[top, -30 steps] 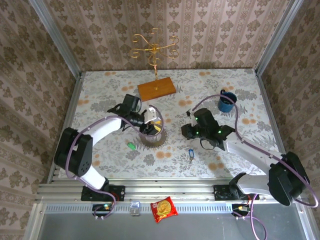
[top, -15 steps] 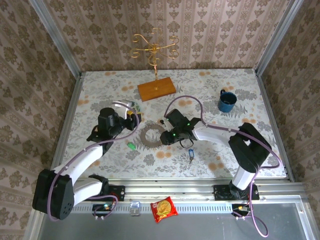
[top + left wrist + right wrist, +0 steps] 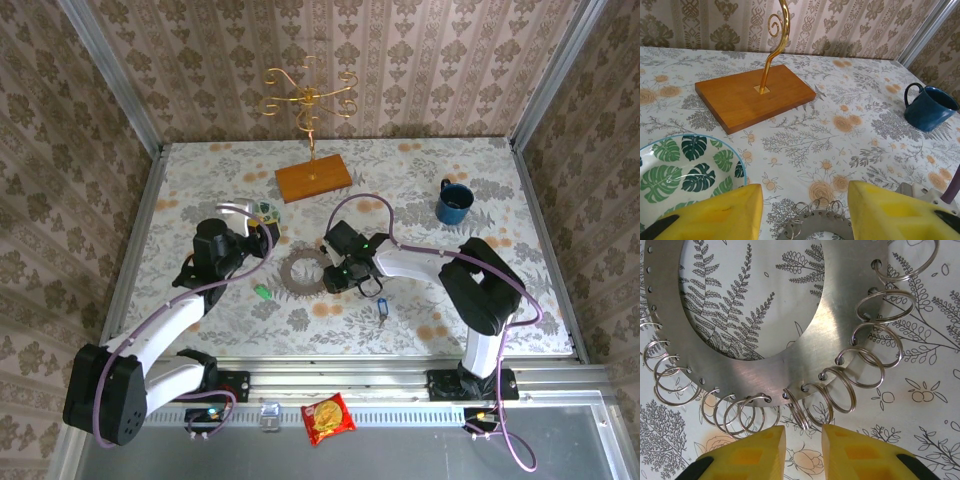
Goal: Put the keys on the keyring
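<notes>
Two keys lie loose on the flowered table (image 3: 200, 170). The green-headed key (image 3: 262, 292) sits just off the near-left edge of the keyring (image 3: 303, 272), and the blue-headed key (image 3: 381, 310) is off to the right and nearer the arm bases, clear of the ring. Neither key is on the keyring, which lies flat around the middle of the table. Up close it is a brushed metal disc with a wide hole, its rim punched with small holes, many of which carry a wire split ring (image 3: 867, 367). The right gripper (image 3: 333, 277) is down at the ring's right edge. From its wrist camera the yellow fingers (image 3: 740, 455) stand only a narrow gap apart with nothing between them, and one of the little split rings lies just ahead of that gap. The left gripper (image 3: 262, 240) hangs over the ring's far-left side with its jaws spread wide and empty. The rim of the disc shows between them in its wrist view. Just beyond that gripper is a leaf-patterned bowl (image 3: 265, 211). Farther back a wooden base (image 3: 313, 177) holds a gold curled stand (image 3: 305, 100). A blue mug (image 3: 453, 203) stands well apart at the right. A red snack packet (image 3: 328, 418) lies on the rail below the table.
</notes>
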Controlling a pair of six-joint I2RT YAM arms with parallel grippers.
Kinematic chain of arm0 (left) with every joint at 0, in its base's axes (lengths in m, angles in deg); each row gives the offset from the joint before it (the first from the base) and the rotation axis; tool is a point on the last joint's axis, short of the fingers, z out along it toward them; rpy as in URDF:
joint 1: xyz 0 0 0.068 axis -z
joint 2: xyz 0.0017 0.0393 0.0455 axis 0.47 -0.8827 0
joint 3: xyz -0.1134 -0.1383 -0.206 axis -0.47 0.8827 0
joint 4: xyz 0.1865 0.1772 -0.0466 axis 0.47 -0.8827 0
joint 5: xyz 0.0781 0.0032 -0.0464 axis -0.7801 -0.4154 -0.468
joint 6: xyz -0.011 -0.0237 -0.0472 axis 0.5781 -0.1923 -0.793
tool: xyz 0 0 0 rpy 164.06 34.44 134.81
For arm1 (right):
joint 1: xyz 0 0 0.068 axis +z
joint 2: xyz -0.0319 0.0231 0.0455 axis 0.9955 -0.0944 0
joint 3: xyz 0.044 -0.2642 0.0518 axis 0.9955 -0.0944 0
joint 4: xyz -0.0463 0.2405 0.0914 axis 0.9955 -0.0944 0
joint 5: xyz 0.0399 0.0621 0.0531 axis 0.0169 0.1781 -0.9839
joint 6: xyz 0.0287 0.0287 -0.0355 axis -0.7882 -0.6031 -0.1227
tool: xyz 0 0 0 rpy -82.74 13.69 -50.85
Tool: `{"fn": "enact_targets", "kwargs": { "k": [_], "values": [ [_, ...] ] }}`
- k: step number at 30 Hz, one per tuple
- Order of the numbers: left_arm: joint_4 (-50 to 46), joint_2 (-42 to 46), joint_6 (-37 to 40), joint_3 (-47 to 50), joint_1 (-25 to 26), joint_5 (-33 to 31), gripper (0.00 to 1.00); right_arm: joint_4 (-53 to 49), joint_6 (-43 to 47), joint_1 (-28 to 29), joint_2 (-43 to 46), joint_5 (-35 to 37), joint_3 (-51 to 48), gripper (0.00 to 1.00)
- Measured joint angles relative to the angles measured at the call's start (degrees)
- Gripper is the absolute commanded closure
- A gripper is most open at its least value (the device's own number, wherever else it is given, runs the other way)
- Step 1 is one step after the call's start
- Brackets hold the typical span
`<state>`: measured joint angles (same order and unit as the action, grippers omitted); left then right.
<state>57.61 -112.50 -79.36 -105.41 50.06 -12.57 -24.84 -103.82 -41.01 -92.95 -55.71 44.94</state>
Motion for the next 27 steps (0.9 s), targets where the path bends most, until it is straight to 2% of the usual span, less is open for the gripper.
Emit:
{"fn": "enact_targets", "kwargs": {
  "k": [27],
  "values": [
    [0.1, 0.0, -0.7, 0.1, 0.0, 0.0, 0.55, -0.1, 0.6, 0.2, -3.6, -0.5, 3.7, 0.78]
  ]
}}
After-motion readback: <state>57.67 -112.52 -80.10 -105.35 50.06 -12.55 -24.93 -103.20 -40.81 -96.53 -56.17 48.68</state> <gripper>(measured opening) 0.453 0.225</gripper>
